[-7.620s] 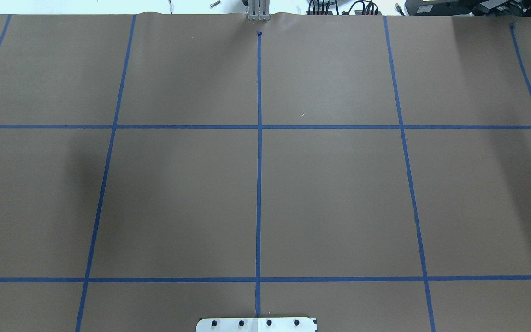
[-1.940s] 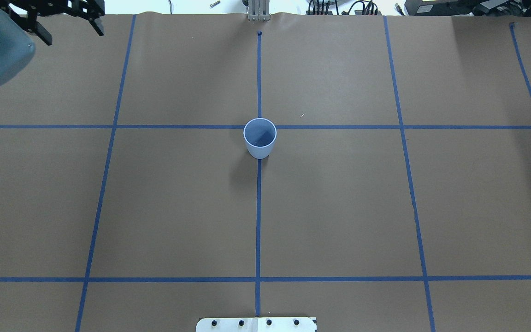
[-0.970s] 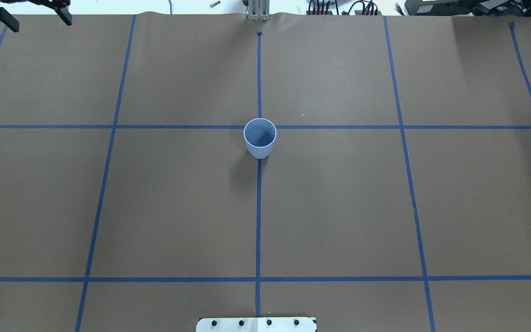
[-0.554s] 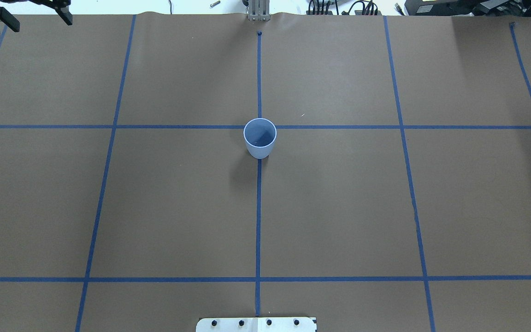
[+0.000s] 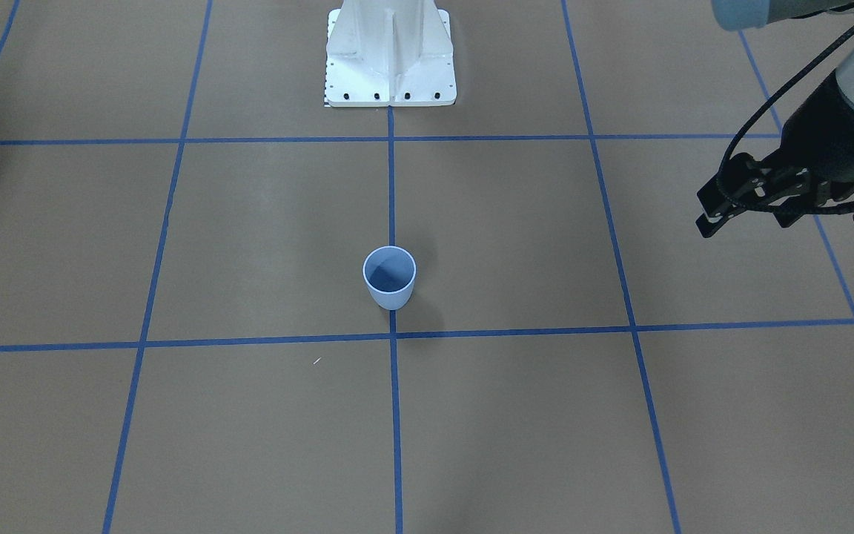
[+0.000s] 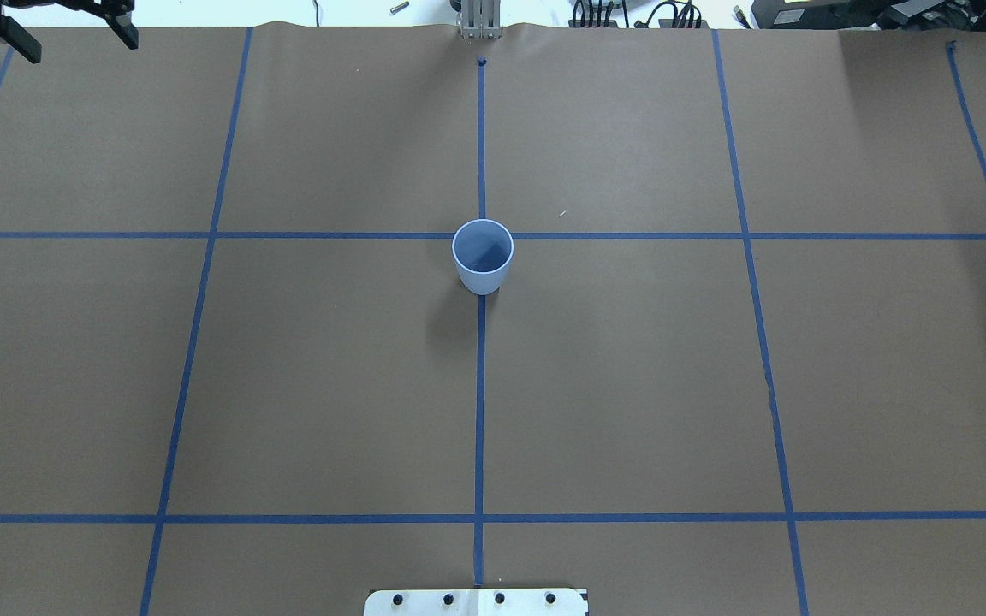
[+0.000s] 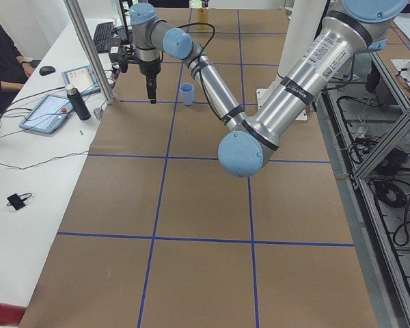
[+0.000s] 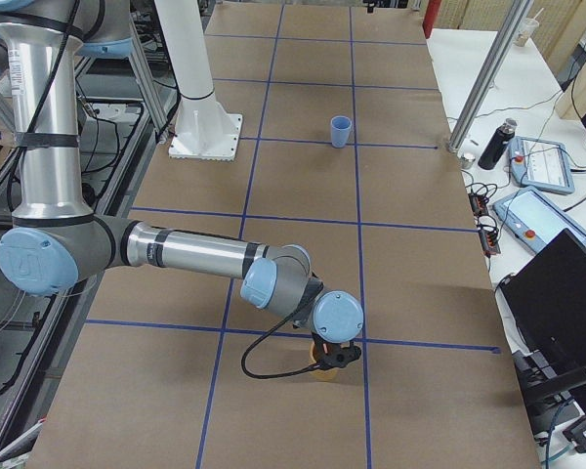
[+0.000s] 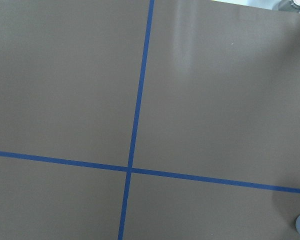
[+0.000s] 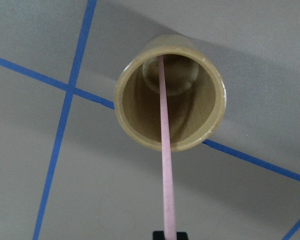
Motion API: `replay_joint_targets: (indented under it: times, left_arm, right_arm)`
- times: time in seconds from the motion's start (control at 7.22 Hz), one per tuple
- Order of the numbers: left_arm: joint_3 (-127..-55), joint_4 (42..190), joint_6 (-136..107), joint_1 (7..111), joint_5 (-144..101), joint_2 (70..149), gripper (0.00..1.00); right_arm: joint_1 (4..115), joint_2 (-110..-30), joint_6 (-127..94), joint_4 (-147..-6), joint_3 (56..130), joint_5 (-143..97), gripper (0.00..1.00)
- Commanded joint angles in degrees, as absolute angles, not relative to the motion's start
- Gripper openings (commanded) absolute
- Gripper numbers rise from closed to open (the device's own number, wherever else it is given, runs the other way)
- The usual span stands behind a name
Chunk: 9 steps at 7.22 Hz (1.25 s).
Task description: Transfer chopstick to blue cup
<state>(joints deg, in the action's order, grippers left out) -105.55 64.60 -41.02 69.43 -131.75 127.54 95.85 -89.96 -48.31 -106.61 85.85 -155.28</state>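
The blue cup (image 6: pixel 483 257) stands upright and empty at the table's centre, on the tape crossing; it also shows in the front view (image 5: pixel 389 278). A pink chopstick (image 10: pixel 165 150) stands with its lower end inside a tan cup (image 10: pixel 200 125). My right gripper (image 10: pixel 166 234) is shut on the chopstick's upper end, directly above the tan cup, at the table's right end (image 8: pixel 334 354). My left gripper (image 6: pixel 74 38) is open and empty over the far left corner, well away from the blue cup; it also shows in the front view (image 5: pixel 794 219).
The white robot base plate (image 5: pixel 390 81) sits at the near middle edge. Blue tape lines grid the brown table. A metal post (image 8: pixel 488 78), a dark bottle (image 8: pixel 495 145) and tablets stand on the white side bench beyond the far edge.
The blue cup has appeared at the centre since the oldest frame. My left gripper has drawn back toward the far left corner and has barely moved over the last second.
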Motion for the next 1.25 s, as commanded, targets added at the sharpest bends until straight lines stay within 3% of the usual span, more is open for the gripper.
replay_joint_targets:
  times: [0.0, 0.69, 1.11]
  left_arm:
    - [-105.6, 64.6, -41.0, 69.4, -131.8, 127.5, 0.98]
    - [-105.5, 64.6, -41.0, 69.4, -131.9, 127.4, 0.98]
    - [-105.5, 64.6, -41.0, 69.4, -133.4, 127.3, 0.98]
  right_arm:
    - [96.0, -89.2, -51.8, -106.5, 86.2, -155.2, 0.0]
    - [101.0, -89.6, -56.8, -107.3, 91.7, -154.8, 0.0]
    - [103.5, -91.6, -59.1, -113.6, 102.0, -154.6, 0.0]
